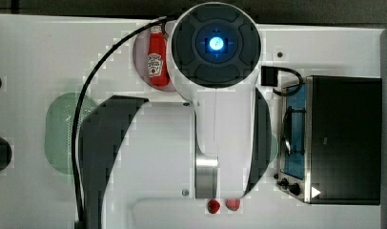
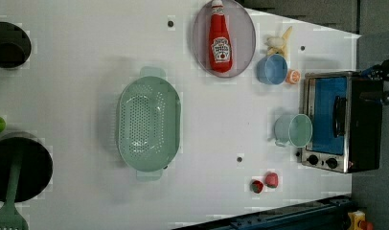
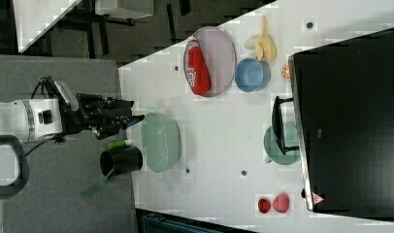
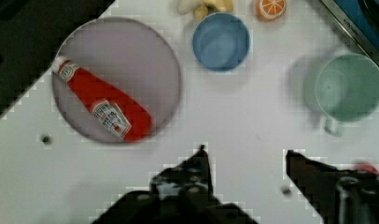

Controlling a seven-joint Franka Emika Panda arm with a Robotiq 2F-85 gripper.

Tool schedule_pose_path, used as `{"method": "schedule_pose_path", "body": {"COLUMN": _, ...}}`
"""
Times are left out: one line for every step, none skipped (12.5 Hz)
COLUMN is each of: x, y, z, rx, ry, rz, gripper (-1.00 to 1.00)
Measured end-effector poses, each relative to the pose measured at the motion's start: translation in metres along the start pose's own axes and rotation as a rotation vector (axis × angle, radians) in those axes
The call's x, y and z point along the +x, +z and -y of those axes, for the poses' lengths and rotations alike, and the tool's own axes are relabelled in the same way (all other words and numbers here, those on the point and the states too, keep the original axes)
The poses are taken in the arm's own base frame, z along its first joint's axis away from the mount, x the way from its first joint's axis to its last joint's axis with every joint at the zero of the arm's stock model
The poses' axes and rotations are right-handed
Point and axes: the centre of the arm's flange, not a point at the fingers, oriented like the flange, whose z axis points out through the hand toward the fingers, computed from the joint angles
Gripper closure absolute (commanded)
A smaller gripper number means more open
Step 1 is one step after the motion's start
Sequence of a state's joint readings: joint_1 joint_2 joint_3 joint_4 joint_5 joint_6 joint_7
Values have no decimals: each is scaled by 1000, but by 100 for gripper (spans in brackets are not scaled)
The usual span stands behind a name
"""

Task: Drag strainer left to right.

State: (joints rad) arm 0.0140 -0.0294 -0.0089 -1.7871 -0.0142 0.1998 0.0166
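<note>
The strainer (image 2: 148,123) is a pale mint-green oval colander with a dotted bottom. It sits on the white table toward the left view's left. In the top view the strainer (image 1: 63,131) peeks out from under the arm at the left. In the right view my gripper (image 3: 137,118) reaches in from the left, its tips high above the table, well clear of the strainer (image 3: 161,141). In the wrist view my gripper (image 4: 246,156) is open, with bare table between its black fingers (image 4: 194,170).
A grey plate (image 2: 245,28) holds a ketchup bottle (image 2: 220,40). Beside it are a blue bowl (image 2: 272,68), a banana and an orange slice. A mint mug (image 2: 294,130) stands before the toaster oven (image 2: 341,124). Two strawberries (image 2: 264,183) lie near the table edge. Black pots (image 2: 17,165) are at the left view's left.
</note>
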Motion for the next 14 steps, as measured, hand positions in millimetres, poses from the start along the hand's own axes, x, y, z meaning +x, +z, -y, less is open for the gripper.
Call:
{"method": "schedule_pose_path", "body": {"x": -25, "y": 6, "z": -29, "rx": -55, "ry": 7, "rz": 69, "gripper": -59}}
{"method": "schedule_pose_path", "body": {"x": -51, "y": -2, "z": -63, "rx": -99, "ry": 20, "rz": 121, "gripper": -81}}
{"method": "schedule_pose_path", "body": {"x": -68, "y": -20, "z": -92, "rx": -96, "ry": 34, "rz": 129, "gripper": -99}}
{"method": "schedule_pose_path", "body": {"x": -80, "y": -49, "z": -113, "rx": -55, "ry": 44, "rz": 99, "gripper": -100}}
{"method": "schedule_pose_path", "body": {"x": -90, "y": -83, "z": -127, "rx": 7, "ry": 48, "rz": 47, "gripper": -100}}
{"method": "schedule_pose_path", "body": {"x": -98, "y": -114, "z": -136, "rx": 64, "ry": 49, "rz": -12, "gripper": -100}}
{"method": "schedule_pose_path", "body": {"x": -102, "y": -139, "z": -137, "rx": 126, "ry": 50, "rz": -64, "gripper": -100}}
{"method": "schedule_pose_path", "body": {"x": -106, "y": -149, "z": -126, "rx": 162, "ry": 40, "rz": -111, "gripper": -100}}
{"method": "schedule_pose_path", "body": {"x": -113, "y": -146, "z": -106, "rx": 152, "ry": 20, "rz": -125, "gripper": -100}}
{"method": "schedule_pose_path", "body": {"x": -126, "y": -127, "z": -78, "rx": 111, "ry": 1, "rz": -92, "gripper": -100}}
{"method": "schedule_pose_path", "body": {"x": -140, "y": -98, "z": -42, "rx": 55, "ry": -4, "rz": -70, "gripper": -100}}
{"method": "schedule_pose_path", "body": {"x": -157, "y": -66, "z": -3, "rx": 12, "ry": 0, "rz": -53, "gripper": -100}}
{"method": "schedule_pose_path", "body": {"x": -178, "y": -27, "z": 32, "rx": -40, "ry": 1, "rz": -24, "gripper": -100}}
{"method": "schedule_pose_path", "body": {"x": -198, "y": 12, "z": 60, "rx": -84, "ry": 17, "rz": -2, "gripper": -100}}
